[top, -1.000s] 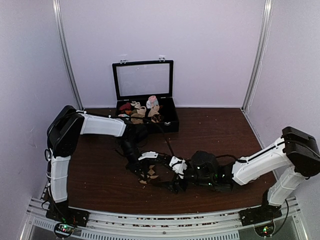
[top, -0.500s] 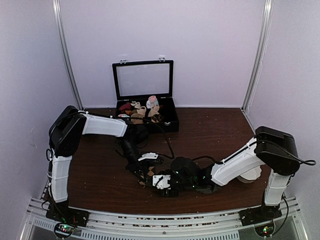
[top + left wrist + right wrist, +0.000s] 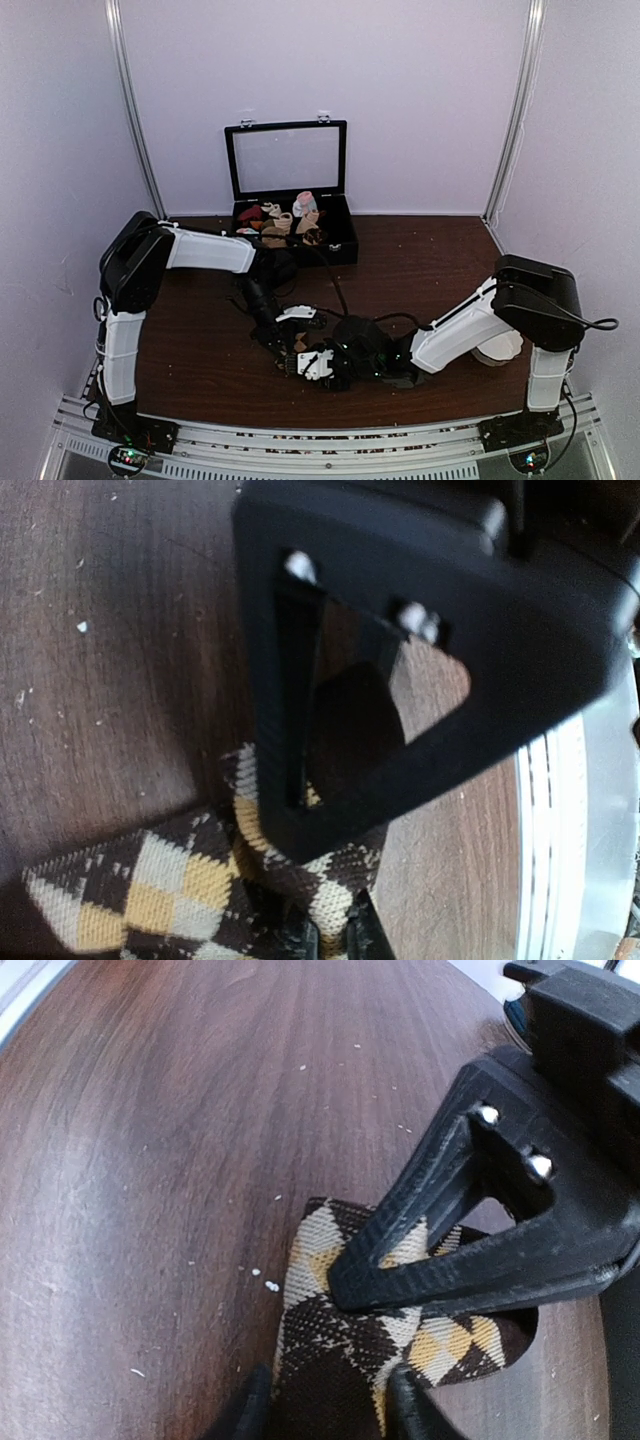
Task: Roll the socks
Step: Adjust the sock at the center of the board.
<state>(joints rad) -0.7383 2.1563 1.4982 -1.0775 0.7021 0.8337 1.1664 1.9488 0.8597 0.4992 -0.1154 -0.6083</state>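
The socks [image 3: 299, 344], dark brown with a tan and cream argyle pattern, lie bunched on the table near its front centre. My left gripper [image 3: 283, 345] comes at them from the left. In the left wrist view its fingertips pinch a narrow fold of the socks [image 3: 150, 890], so the left gripper [image 3: 333, 938] is shut on them. My right gripper [image 3: 302, 365] reaches in from the right. In the right wrist view the right gripper [image 3: 330, 1410] is closed on the dark end of the socks [image 3: 340, 1345]. The left gripper's black finger [image 3: 480, 1250] lies across the fabric there.
An open black case [image 3: 343, 248] with several small sock rolls stands at the back centre, its lid [image 3: 287, 158] upright. The brown table [image 3: 430, 265] carries white crumbs. A metal rail [image 3: 300, 440] runs along the near edge.
My right arm shifted a little left at the socks and its jaws narrowed onto them. The left gripper stayed at the socks, its grip slightly looser.
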